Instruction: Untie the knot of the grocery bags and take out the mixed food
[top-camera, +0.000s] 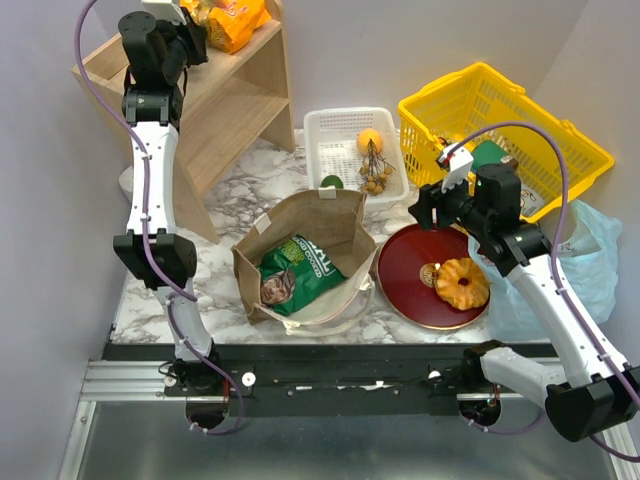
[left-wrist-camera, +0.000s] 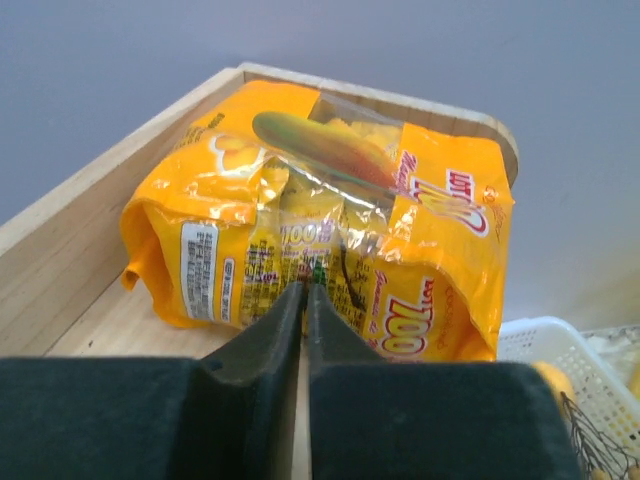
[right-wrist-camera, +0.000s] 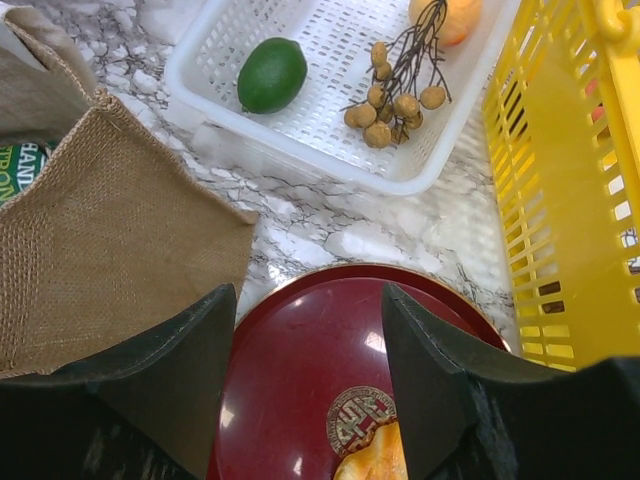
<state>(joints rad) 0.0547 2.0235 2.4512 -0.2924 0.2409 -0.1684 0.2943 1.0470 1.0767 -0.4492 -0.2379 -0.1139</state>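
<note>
An orange snack packet (top-camera: 232, 20) (left-wrist-camera: 320, 210) lies on the wooden shelf's top board (left-wrist-camera: 90, 300). My left gripper (top-camera: 190, 42) (left-wrist-camera: 305, 286) has its tips at the packet's crumpled edge with the jaws a sliver apart; whether they pinch the film does not show. My right gripper (top-camera: 428, 208) (right-wrist-camera: 308, 292) hangs open and empty over the red plate (top-camera: 400, 270) (right-wrist-camera: 300, 370), which bears the ring pastry (top-camera: 462, 283) (right-wrist-camera: 375, 455). The brown bag (top-camera: 310, 215) (right-wrist-camera: 100, 230) holds a green packet (top-camera: 295, 272). The light blue bag (top-camera: 590, 260) lies at the right; its knot is out of view.
A white tray (top-camera: 320, 130) (right-wrist-camera: 330, 172) holds a green fruit (top-camera: 332, 182) (right-wrist-camera: 272, 74), an orange fruit (top-camera: 369, 139) (right-wrist-camera: 445, 15) and a brown bunch (top-camera: 375, 170) (right-wrist-camera: 395, 95). The yellow basket (top-camera: 500, 90) (right-wrist-camera: 560, 200) stands at the back right. The shelf (top-camera: 230, 100) fills the back left.
</note>
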